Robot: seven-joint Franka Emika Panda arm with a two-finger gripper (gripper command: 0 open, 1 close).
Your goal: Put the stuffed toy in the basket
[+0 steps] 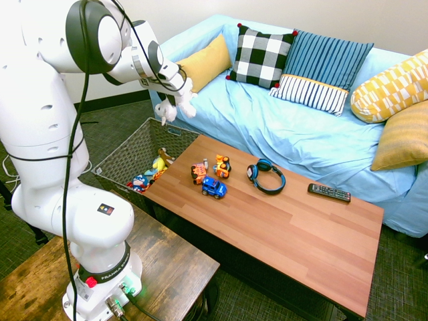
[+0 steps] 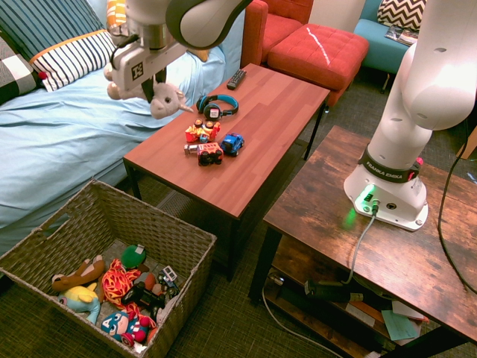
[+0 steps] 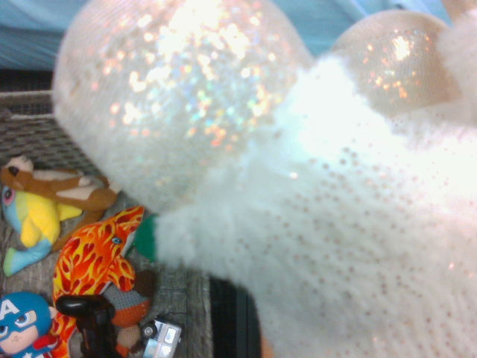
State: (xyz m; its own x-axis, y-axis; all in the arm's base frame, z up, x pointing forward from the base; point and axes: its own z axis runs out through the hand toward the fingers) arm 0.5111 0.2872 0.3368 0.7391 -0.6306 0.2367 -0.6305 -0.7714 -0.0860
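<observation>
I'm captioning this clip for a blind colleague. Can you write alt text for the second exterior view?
A white robot arm's gripper holds a fluffy white stuffed toy in the air above the end of a wooden coffee table. A large woven basket of toys sits on the floor below, beside a blue sofa.

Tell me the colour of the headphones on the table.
Blue and black headphones, clearest in the first exterior view.

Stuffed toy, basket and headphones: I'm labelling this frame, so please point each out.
stuffed toy (image 2: 165, 99), second exterior view, on its hanging white body.
basket (image 2: 195, 247), second exterior view, on its near corner rim.
headphones (image 1: 265, 175), first exterior view, on the blue band.
</observation>
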